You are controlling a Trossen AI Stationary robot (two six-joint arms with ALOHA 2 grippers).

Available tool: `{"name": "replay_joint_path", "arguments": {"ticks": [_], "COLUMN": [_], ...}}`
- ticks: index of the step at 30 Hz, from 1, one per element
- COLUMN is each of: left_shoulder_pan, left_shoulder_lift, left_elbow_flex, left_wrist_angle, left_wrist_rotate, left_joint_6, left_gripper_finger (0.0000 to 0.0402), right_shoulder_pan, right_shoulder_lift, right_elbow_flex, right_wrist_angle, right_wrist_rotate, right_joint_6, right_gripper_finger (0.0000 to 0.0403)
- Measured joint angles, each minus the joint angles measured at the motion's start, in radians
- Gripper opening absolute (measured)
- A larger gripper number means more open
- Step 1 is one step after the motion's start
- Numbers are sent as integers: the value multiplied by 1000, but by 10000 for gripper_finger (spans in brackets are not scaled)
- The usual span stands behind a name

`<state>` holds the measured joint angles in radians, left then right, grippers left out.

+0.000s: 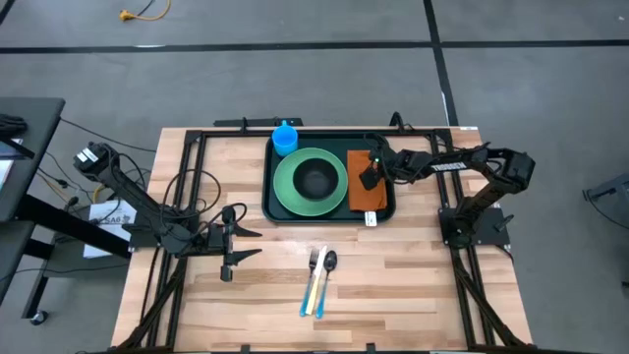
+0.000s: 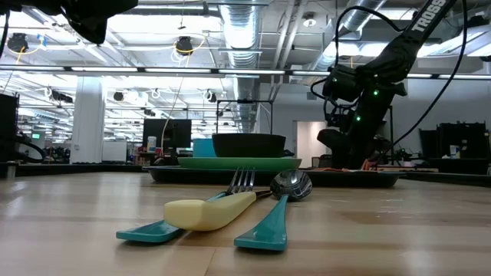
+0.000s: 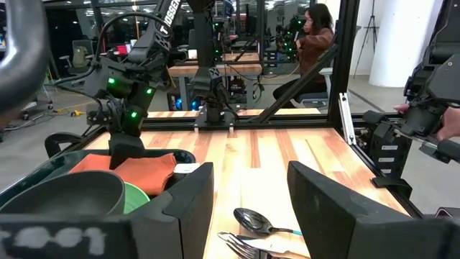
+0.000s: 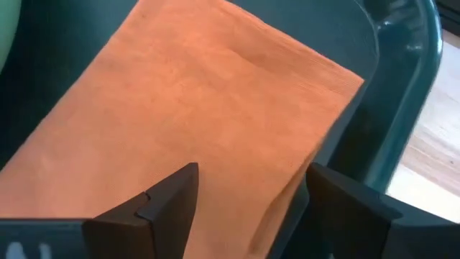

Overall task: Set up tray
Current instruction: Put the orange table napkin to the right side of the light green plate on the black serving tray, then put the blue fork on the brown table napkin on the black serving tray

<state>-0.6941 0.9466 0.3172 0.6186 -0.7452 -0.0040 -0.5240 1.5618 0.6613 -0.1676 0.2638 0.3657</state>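
1 tray (image 1: 272, 208), 1 plate (image 1: 295, 195), 1 bowl (image 1: 314, 179), 1 cup (image 1: 284, 138), 1 napkin (image 1: 364, 192).

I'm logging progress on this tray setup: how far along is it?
Done: the tray holds the green plate with a dark bowl, a blue cup and the orange napkin. In hand: the right gripper hangs open over the napkin. Left: fork and spoon lie on the table, near the idle left gripper.

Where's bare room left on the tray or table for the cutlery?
Tray is crowded: cup, plate with bowl, napkin under the right hand. Free: bare wood right of the cutlery, and between it and the left hand.
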Motion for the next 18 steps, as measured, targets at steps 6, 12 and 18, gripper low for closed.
{"name": "replay_joint_path", "arguments": {"ticks": [6, 12, 18], "left_shoulder_pan": [0, 0, 0], "left_shoulder_lift": [0, 0, 0], "left_elbow_flex": [0, 0, 0], "left_wrist_angle": [0, 0, -1], "left_wrist_rotate": [0, -13, -58], "left_joint_6": [0, 5, 39], "left_gripper_finger": [169, 169, 169], "right_shoulder_pan": [-2, 18, 156], "right_shoulder_lift": [-78, -209, -307], "right_elbow_flex": [0, 0, 0], "right_wrist_angle": [-63, -133, -147], "right_wrist_rotate": [3, 4, 4], "right_joint_6": [1, 36, 46], "right_gripper_finger": [253, 253, 253]}}
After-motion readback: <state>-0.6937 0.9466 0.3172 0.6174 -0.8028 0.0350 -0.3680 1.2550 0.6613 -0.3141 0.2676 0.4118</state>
